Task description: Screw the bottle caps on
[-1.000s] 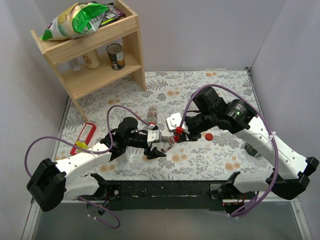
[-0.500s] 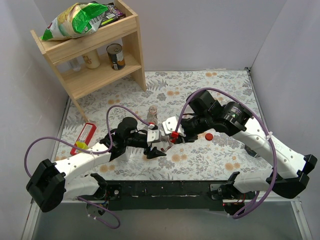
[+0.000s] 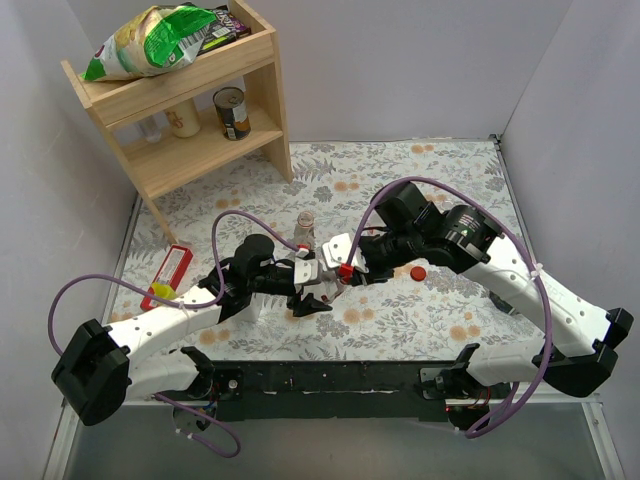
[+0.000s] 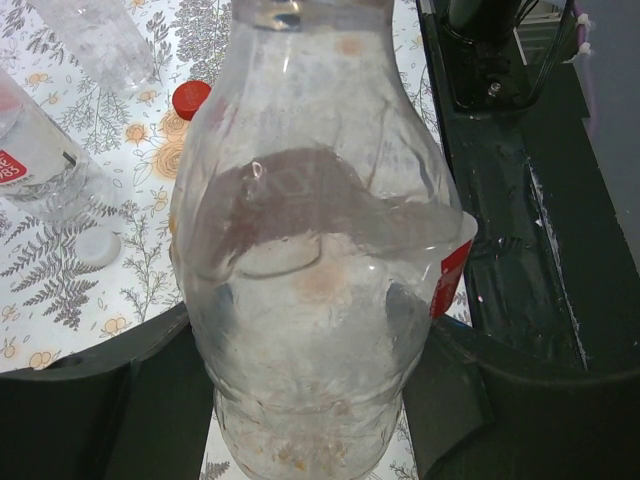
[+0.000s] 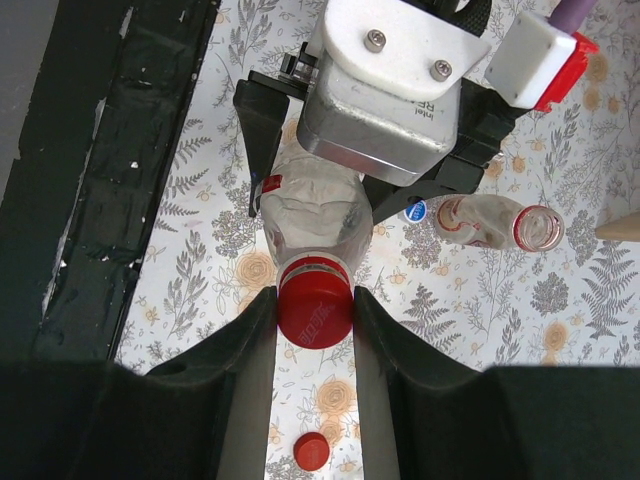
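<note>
Red round plastic cap (image 5: 315,300) on clear plastic bottle (image 4: 310,250).
Pinched cap in right gripper (image 5: 316,312) jaws, bottle body in left gripper (image 4: 310,395) jaws.

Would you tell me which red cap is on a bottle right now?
The red cap pinched in the right gripper, seated on the neck of the bottle held by the left gripper; the other red cap lies loose on the table.

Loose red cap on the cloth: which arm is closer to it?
Right. The right arm pinches the red cap on the held bottle, just beside the loose cap; the left arm grips that bottle farther off.
</note>
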